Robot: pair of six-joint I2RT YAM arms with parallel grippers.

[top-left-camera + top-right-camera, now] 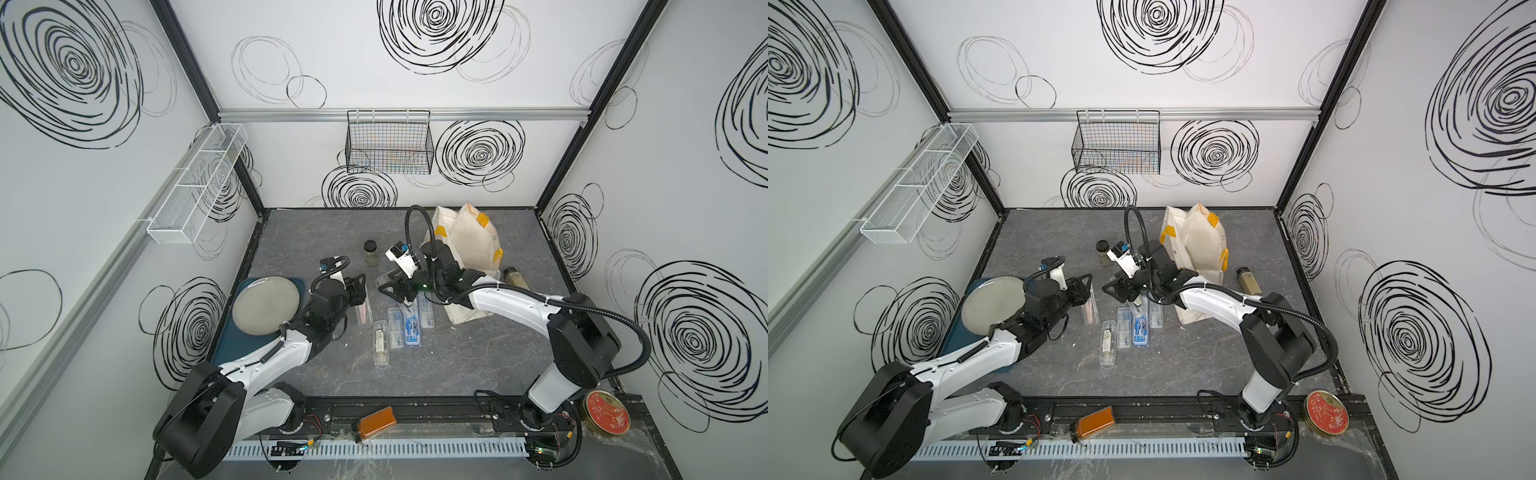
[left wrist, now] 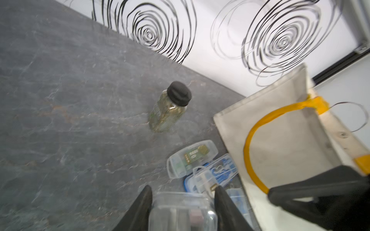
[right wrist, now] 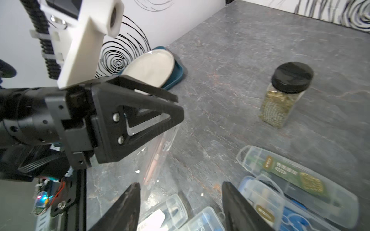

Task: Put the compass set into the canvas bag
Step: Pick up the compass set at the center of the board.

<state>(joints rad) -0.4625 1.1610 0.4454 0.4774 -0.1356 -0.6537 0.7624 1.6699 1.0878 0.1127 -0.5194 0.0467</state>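
**Left fingers** (image 1: 360,285): set narrow and clamped on the end of a clear oblong plastic case (image 1: 364,312) that holds a pink stick-shaped item. The case slopes down from the fingers toward the grey stone-pattern tabletop (image 1: 457,365). Whether its low end rests there cannot be told.

**Right fingers** (image 1: 396,291): spread roughly half-wide with nothing between them. They hang above a row of plastic cases, and their tips face the left fingers but stand apart from them.

**Compass set** (image 1: 411,329): a flat case with a blue base and clear lid, with metal drawing instruments inside. It lies on the tabletop just under and on the near side of the right fingers, with other clear cases at both sides. It is outside the bag.

**Cream-white canvas bag with yellow-orange strap handles** (image 1: 463,245): stands beyond the right fingers, behind that wrist.

**Limits of view:**
- The right arm covers the near part of the bag in both top views.
- The right wrist view cuts off the compass set (image 3: 296,219) at the frame edge.
- The left wrist view is blurred.
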